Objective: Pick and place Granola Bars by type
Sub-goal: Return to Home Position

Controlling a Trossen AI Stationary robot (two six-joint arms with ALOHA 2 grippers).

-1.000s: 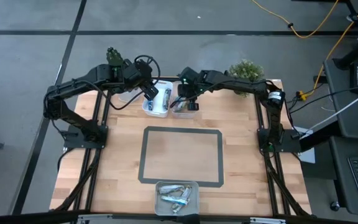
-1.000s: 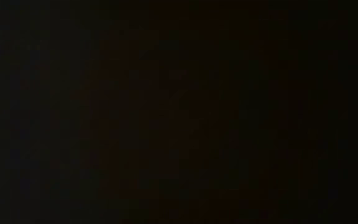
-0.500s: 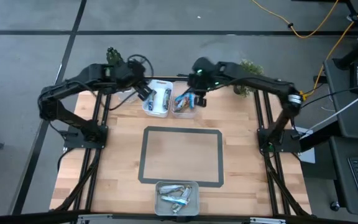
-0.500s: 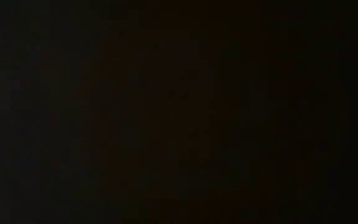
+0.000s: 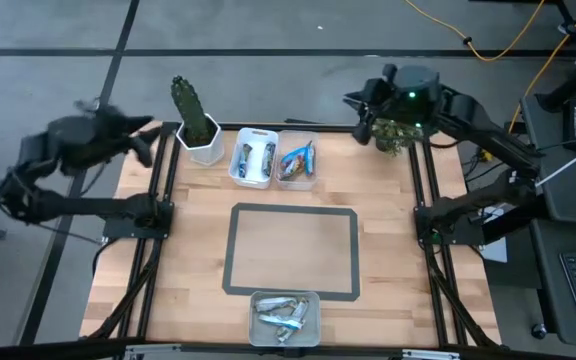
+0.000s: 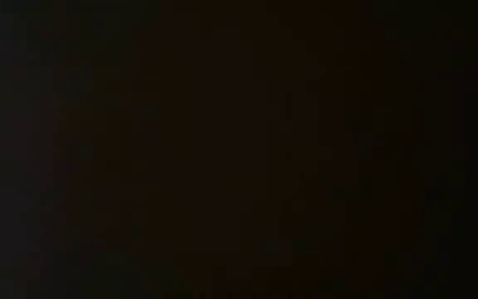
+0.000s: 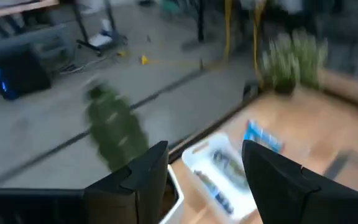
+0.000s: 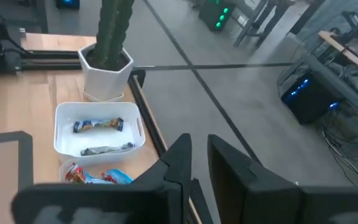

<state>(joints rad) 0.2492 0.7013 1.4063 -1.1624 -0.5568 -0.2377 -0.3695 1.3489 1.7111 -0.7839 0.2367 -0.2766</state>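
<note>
Two granola bars (image 8: 98,125) lie in a white tray (image 5: 251,158) at the table's far edge. Blue and red bars (image 5: 298,160) lie in the clear tray (image 5: 313,180) beside it. Several silver and blue bars (image 5: 280,312) lie in a tray (image 5: 313,300) at the near edge. My left gripper (image 7: 204,165) is open and empty, off the table's far left corner (image 5: 146,140). My right gripper (image 8: 199,155) is empty with a narrow gap between its fingers, above the far right corner (image 5: 366,108). The low view is black.
A cactus in a white pot (image 5: 196,125) stands left of the white tray. A green plant (image 5: 396,130) stands at the far right corner under my right arm. A dark tape rectangle (image 5: 293,208) frames bare wood in the table's middle.
Both arms have drawn back from the two far trays. My left gripper has gone toward the table's left edge, past the cactus. My right gripper has gone up and toward the far right corner. The bars lie in their trays as before.
</note>
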